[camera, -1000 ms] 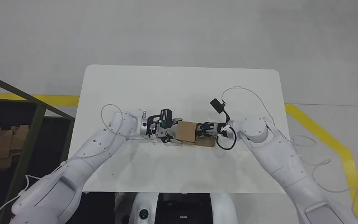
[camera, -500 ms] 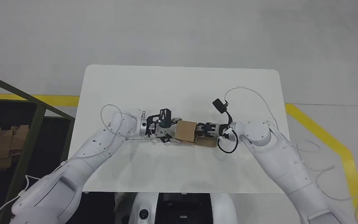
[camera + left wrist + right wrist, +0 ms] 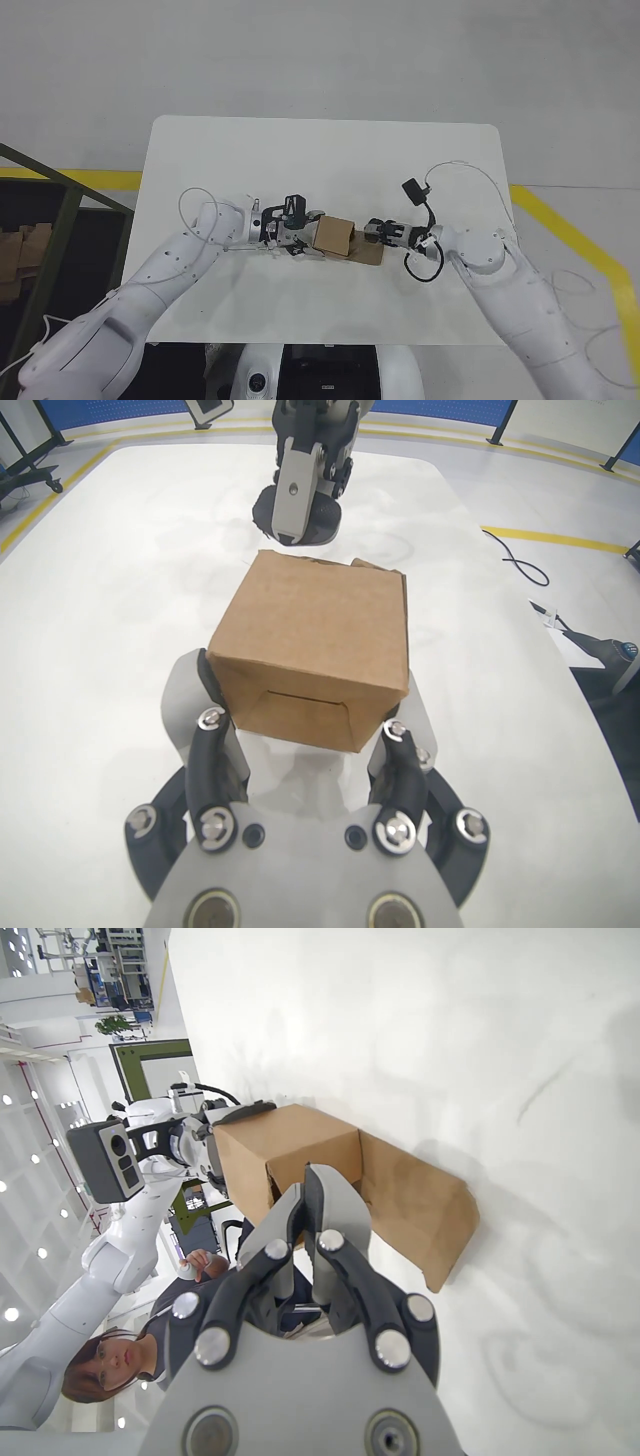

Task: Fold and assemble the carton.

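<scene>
Top view: the carton (image 3: 333, 238) is held just above the worktop (image 3: 300, 150), long axis running arm to arm. The left hand (image 3: 305, 687) clasps one end across its side walls. The right hand (image 3: 306, 1188), fingers pinched together and apparently empty, sits just off the other end's splayed flap (image 3: 415, 1218).

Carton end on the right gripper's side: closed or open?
Open. Its flap juts out above the table, not folded over the end of the carton.
</scene>
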Robot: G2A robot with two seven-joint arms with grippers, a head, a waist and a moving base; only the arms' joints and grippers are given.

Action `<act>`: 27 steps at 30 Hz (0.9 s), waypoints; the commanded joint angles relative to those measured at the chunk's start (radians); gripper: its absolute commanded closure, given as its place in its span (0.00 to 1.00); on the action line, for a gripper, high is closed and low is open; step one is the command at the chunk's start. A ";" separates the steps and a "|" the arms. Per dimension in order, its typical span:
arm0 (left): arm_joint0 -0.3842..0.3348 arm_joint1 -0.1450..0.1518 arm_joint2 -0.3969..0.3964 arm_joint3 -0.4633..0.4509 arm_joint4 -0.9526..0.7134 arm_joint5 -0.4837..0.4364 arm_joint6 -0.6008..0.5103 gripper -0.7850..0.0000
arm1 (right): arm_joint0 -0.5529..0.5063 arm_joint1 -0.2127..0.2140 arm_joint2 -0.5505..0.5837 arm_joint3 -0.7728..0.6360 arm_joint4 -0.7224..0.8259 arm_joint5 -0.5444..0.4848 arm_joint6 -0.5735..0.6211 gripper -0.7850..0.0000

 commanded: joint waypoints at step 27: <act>0.001 -0.002 -0.007 -0.004 -0.016 -0.004 -0.025 0.23 | 0.171 -0.096 -0.236 0.250 0.146 -0.043 -0.048 1.00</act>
